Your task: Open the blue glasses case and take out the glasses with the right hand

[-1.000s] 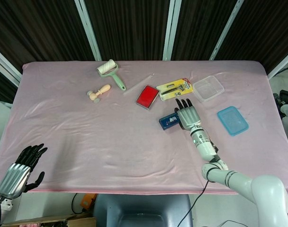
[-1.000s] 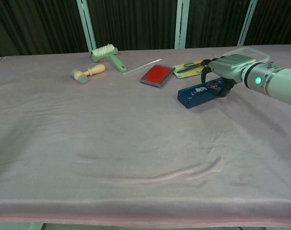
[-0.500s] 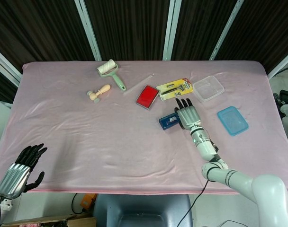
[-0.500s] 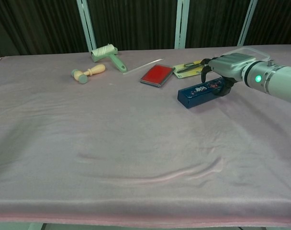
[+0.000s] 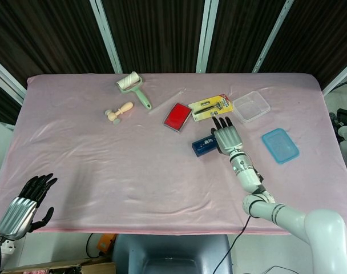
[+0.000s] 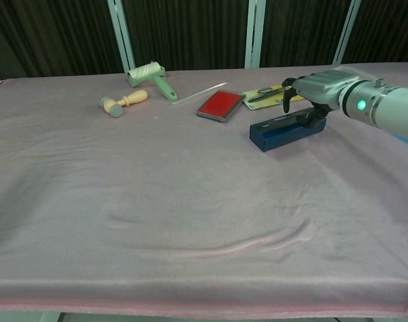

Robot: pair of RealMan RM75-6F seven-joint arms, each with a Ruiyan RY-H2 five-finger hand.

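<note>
Lying crosswise, blue glasses case [image 6: 278,133] under right hand [image 6: 323,90]

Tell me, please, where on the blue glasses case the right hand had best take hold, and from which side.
Probably by its long sides near the right end, coming from above. The blue glasses case is a low, narrow box lying flat on the cloth, and the right hand already rests over that end, fingers draped across it.
</note>
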